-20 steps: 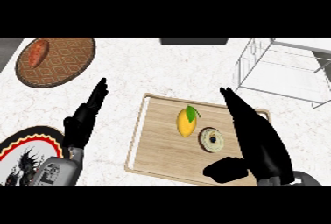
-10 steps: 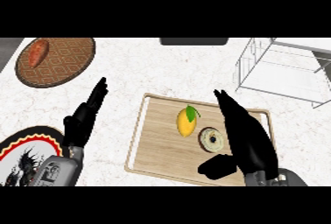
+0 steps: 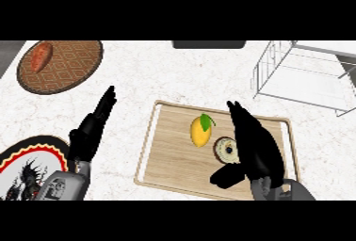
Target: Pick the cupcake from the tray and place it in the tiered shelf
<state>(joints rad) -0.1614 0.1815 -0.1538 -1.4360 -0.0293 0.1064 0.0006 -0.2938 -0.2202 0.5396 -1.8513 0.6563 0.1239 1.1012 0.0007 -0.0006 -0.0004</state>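
- Right hand (image 3: 256, 146): has shifted left across the tray (image 3: 167, 164) over the last second and now lies along the right side of the cupcake (image 3: 224, 149), hiding its right edge. Fingers are straight and point far, the thumb juts left at the near end, and it holds nothing. Whether it touches the cupcake cannot be told.
- Left hand (image 3: 94, 129): unchanged, open with straight fingers, resting over the table (image 3: 173, 75) left of the tray.
- Cupcake: round, dark wrapper, pale top; sits on the tray right of centre, not yet lifted.
- Step in hand, as judged: closing on the cupcake. To do it well, bring the thumb round to the cupcake's left side so fingers and thumb face each other across the wrapper. Curl in low on the wrapper rather than on the top, and keep clear of the fruit just to the left.
- Tray: pale wood with a raised rim. It holds the cupcake and a yellow fruit (image 3: 200, 132) with a green leaf, close beside each other.
- Tiered shelf (image 3: 299, 80): white wire frame, far right, just beyond the tray's far right corner; nothing visible on the tier that shows.
- Woven plate (image 3: 69, 70): far left, carries one orange-brown item (image 3: 42, 54).
- Patterned plate (image 3: 31, 155): near left, partly cut off by the edge of view.
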